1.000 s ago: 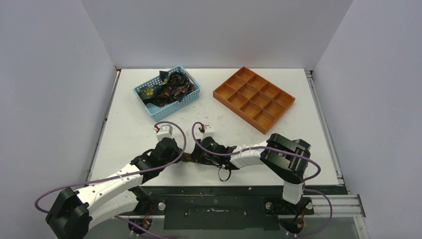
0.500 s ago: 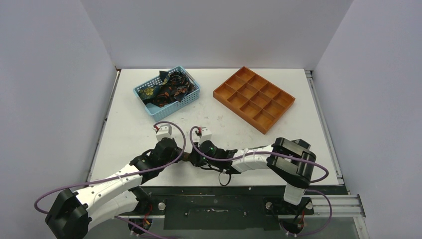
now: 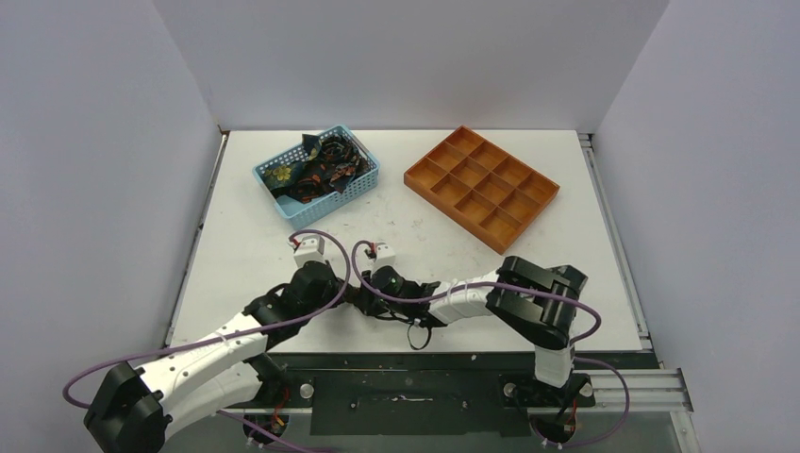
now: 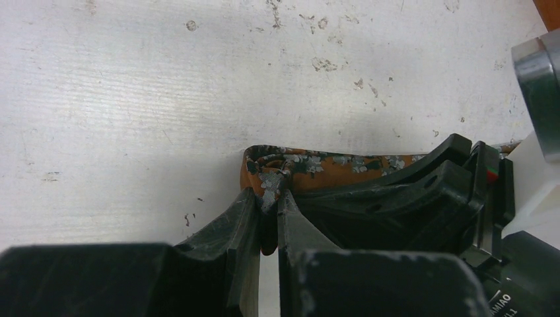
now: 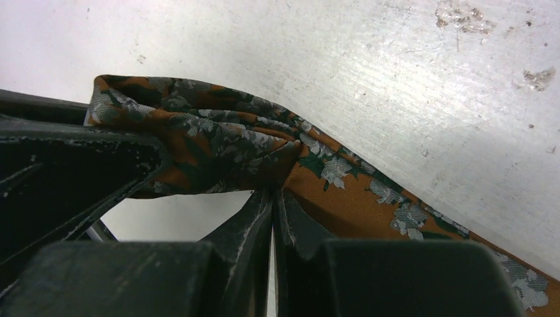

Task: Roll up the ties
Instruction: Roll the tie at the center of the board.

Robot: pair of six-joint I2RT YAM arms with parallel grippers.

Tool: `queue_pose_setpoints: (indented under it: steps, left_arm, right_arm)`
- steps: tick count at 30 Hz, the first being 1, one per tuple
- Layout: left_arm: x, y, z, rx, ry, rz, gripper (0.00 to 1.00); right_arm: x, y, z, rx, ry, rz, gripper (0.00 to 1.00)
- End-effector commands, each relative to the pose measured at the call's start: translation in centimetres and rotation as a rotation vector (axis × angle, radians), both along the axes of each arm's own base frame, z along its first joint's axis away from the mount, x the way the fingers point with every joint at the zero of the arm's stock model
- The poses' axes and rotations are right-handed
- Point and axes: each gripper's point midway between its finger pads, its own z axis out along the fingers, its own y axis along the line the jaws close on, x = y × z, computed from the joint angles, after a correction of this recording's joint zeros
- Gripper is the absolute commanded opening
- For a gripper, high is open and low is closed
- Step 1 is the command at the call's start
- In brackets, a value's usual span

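- Reference: the light-blue basket (image 3: 335,196), at the far left of the bench (image 3: 236,255). It holds the spare ties (image 3: 316,170), dark fabric with orange and gold patterning, heaped and not rolled.
- Left gripper (image 4: 267,201): low on the bench, nearer the robot than the basket and roughly in line with it. Its jaws are clenched on the rolled end of one tie (image 5: 218,142), and fabric shows in the narrow gap between them.
- Tie in work: it lies on the bench nearer the robot than the basket and slightly to its right. The ground is rust-orange with grey-white blossoms and dark green leaves. The end is wound into a small, loose coil. The remaining length runs flat to the right, partly hidden under the arms.
- Step in hand, as a judgement: continuing the roll. Several layers are already wound into a small, flattened coil.
- Right gripper (image 5: 272,198): just right of the left gripper, and so also nearer the robot than the basket. Its jaws are closed tight, nipping the same coil from the opposite side.
- Next move, as a judgement: turn the pinched end over onto the flat length, keeping the edges aligned and the fabric taut. The thin cloth may slip or skew.
- Orange tray (image 3: 453,208): right of the basket. No tie is visible in it.
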Motion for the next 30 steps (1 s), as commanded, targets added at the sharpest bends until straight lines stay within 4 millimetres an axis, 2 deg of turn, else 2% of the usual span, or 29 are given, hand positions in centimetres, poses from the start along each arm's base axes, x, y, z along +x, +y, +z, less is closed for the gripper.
queue_pose_setpoints:
  steps: [1,6,10,16,20,21,24,26,30]
  left_arm:
    - [0.4,-0.7,1.8,-0.041,-0.039,-0.004,0.00]
    - [0.2,-1.2,2.3,-0.075,-0.043,-0.023,0.00]
    - [-0.3,-1.4,2.5,-0.074,-0.028,-0.041,0.00]
    - [-0.4,0.1,2.9,-0.002,-0.031,-0.009,0.00]
    - [0.0,1.1,3.0,0.090,-0.028,0.006,0.00]
    - [0.2,1.4,2.9,0.119,-0.023,0.013,0.00]
    - [0.7,2.1,2.3,0.211,0.001,0.029,0.00]
    - [1.1,2.3,1.9,0.258,0.014,0.032,0.00]
    - [1.6,2.3,1.2,0.319,0.040,0.041,0.00]
  right_arm:
    - [1.0,1.0,0.5,0.032,-0.016,-0.006,0.05]
    - [0.7,1.5,-0.2,0.074,0.023,0.024,0.05]
    - [0.3,2.9,-0.1,0.147,0.047,0.078,0.05]
    - [-0.2,6.2,0.1,0.262,0.064,0.170,0.05]
    - [-0.6,6.4,0.4,0.283,0.057,0.201,0.06]
    - [-0.7,6.2,0.5,0.270,0.047,0.208,0.07]
    - [-0.9,5.2,1.0,0.234,0.025,0.212,0.25]
    - [-1.0,4.3,1.0,0.211,0.020,0.206,0.34]
    - [-1.4,3.0,1.3,0.193,0.012,0.200,0.40]
